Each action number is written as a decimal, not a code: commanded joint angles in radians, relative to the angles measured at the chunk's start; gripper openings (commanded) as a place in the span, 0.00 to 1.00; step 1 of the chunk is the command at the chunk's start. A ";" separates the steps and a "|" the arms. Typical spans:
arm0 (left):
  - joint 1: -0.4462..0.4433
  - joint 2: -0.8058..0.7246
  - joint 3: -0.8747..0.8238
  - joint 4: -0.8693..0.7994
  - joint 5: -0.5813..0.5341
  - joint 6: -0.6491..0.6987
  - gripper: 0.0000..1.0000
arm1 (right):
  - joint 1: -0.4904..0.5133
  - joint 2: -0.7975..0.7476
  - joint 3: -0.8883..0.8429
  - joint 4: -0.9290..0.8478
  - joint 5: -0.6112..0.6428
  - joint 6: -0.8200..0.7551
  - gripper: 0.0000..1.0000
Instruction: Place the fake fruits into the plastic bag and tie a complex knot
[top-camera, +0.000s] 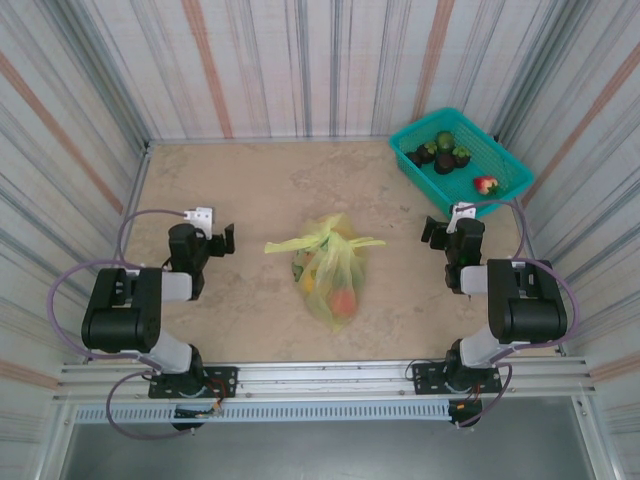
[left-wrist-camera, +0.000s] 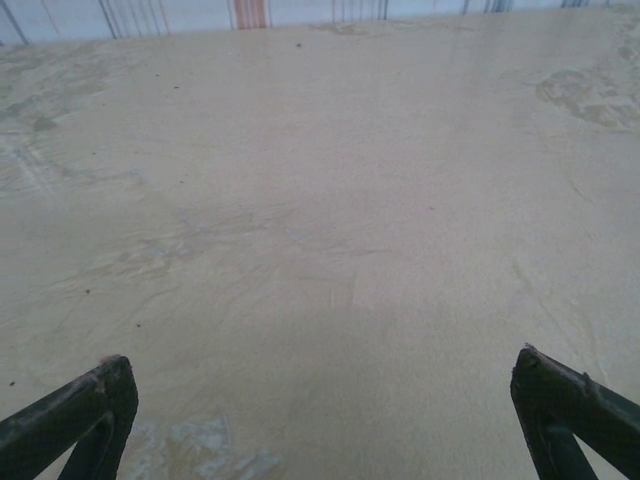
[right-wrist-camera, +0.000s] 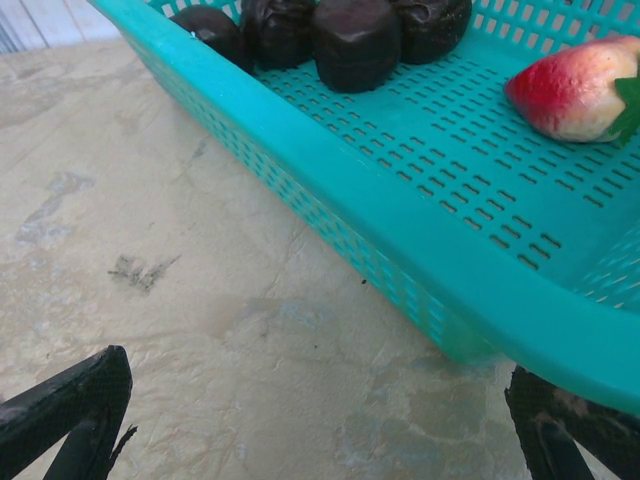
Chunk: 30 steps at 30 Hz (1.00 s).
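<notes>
The table (top-camera: 250, 180) was a pale, mottled slab with striped walls on three sides. The basket (top-camera: 482, 150) sat in its far right corner. In the right wrist view the basket's near rim (right-wrist-camera: 350, 170) crossed the frame slantwise, and its far and right parts were cut off.

The bag (top-camera: 335, 272) lay at the middle of the table, towards the near edge, between the arms and apart from both. Its crinkled film blurred the contents. An orange fruit (top-camera: 343, 301) showed through low down, with something yellow (top-camera: 312, 282) beside it, but the count inside could not be told.

The left gripper (top-camera: 216, 228) hung over the left side with its jaws released and empty, spread above bare table (left-wrist-camera: 320, 200). The right gripper (top-camera: 445, 222) hung just before the basket, its jaws likewise spread and empty. From its own wrist camera, one fingertip (right-wrist-camera: 535, 420) sat under the rim; contact could not be judged.

In the basket lay several dark fruits (top-camera: 440, 157), clipped by the top edge in the wrist view (right-wrist-camera: 355, 40). With them were a green fruit (top-camera: 444, 140) and a red fruit (top-camera: 486, 184), the last cut at the frame's right edge (right-wrist-camera: 575, 90).

The knot (top-camera: 330, 241) bunched the handles at the bag's far end, with thin ends pointing left and right. Its turns were too small to read.
</notes>
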 joint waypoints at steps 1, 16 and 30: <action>0.010 0.001 0.013 0.015 -0.019 -0.017 0.99 | 0.004 0.000 -0.014 0.033 0.017 -0.005 0.99; -0.023 -0.015 0.022 -0.026 -0.045 0.016 0.99 | 0.003 0.000 -0.014 0.032 0.017 -0.004 0.99; -0.020 -0.013 0.025 -0.028 -0.038 0.014 0.99 | 0.002 0.000 -0.014 0.033 0.017 -0.005 0.99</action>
